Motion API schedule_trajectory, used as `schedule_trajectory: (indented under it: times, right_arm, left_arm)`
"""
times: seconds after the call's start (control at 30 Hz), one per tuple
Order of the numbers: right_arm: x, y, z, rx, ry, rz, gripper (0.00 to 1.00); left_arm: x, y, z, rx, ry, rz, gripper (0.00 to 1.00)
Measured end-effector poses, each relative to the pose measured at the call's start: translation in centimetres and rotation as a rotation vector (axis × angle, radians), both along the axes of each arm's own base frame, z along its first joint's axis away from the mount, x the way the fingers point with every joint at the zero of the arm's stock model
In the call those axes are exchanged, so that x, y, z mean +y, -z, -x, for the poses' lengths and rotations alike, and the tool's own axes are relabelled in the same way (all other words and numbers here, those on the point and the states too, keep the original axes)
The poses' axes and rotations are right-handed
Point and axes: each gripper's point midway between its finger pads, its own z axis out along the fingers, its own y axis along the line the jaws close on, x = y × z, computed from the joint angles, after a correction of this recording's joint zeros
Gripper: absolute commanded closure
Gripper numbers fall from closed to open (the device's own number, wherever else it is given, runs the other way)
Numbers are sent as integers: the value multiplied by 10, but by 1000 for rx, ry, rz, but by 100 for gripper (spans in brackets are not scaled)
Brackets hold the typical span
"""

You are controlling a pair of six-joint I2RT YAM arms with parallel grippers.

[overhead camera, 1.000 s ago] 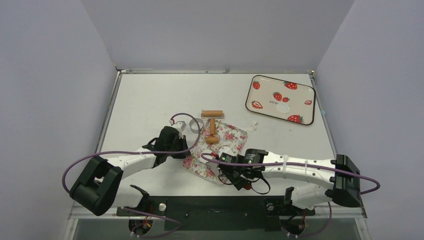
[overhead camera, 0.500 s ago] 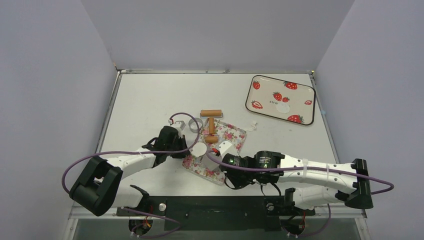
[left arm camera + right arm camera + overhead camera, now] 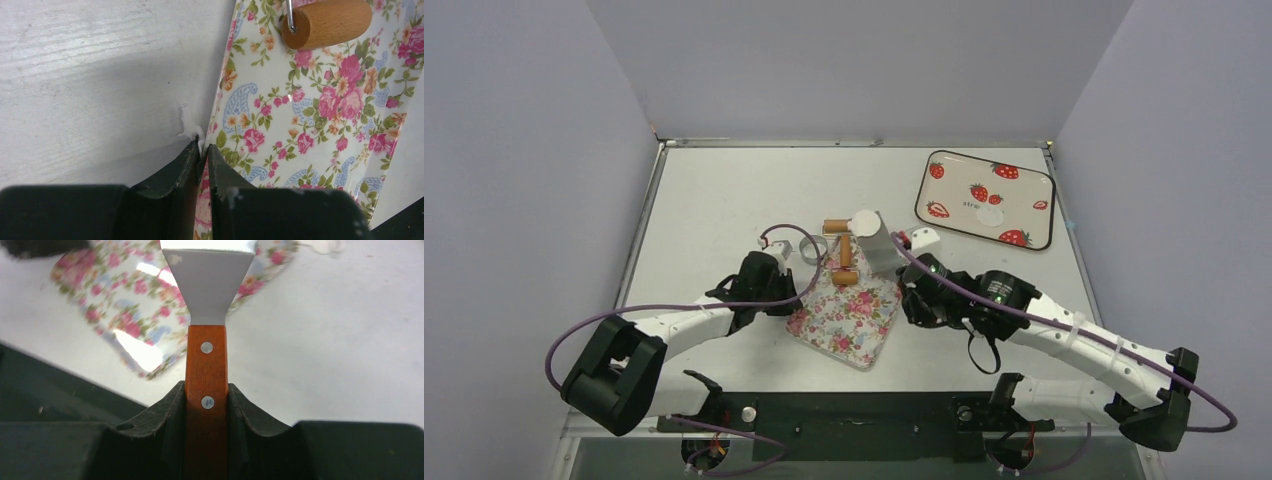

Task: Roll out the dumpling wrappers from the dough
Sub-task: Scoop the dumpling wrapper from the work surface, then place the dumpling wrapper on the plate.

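Dumpling wrapper: likely thin, soft, tearable; on spatula blade tip, support from below | right gripper grasps spatula handle | left gripper clenched on left rim of floral tray

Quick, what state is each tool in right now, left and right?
Left tool: closed, pinching the rim of the floral tray.
Right tool: closed on the red handle of the spatula.

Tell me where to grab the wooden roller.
Take the wooden roller by its straight middle handle, claw descending from above and closing across it: it lies flat, a barrel at each end, near end on the floral tray.
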Motion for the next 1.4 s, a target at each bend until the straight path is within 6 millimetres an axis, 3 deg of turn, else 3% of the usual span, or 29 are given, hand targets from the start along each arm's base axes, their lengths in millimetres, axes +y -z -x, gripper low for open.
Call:
schedule_trajectory:
  times: [0.13, 0.3, 0.47, 0.6, 0.73, 0.93, 1.4]
  right_arm:
    - [-35, 4, -44, -21, 177, 17, 100]
    - [-86, 19, -86, 2, 360, 89, 100]
    - [-143, 46, -118, 89, 517, 184, 100]
    - [-182, 71, -132, 195, 582, 331, 100]
    - [-194, 76, -150, 242, 556, 460, 100]
    - [-198, 56, -173, 184, 541, 496, 100]
    - [-232, 47, -153, 218, 471, 682, 100]
  left_arm:
    - [5, -1, -3, -5, -14, -7, 91]
    - [11, 0, -6, -10, -29, -21, 89]
    - [15, -1, -9, -14, -47, -27, 88]
    - [16, -4, -11, -30, -53, -21, 88]
    - [17, -9, -15, -48, -63, -12, 88]
    - [18, -12, -17, -58, -71, -6, 87]
    - [18, -14, -20, -67, -78, 0, 87]
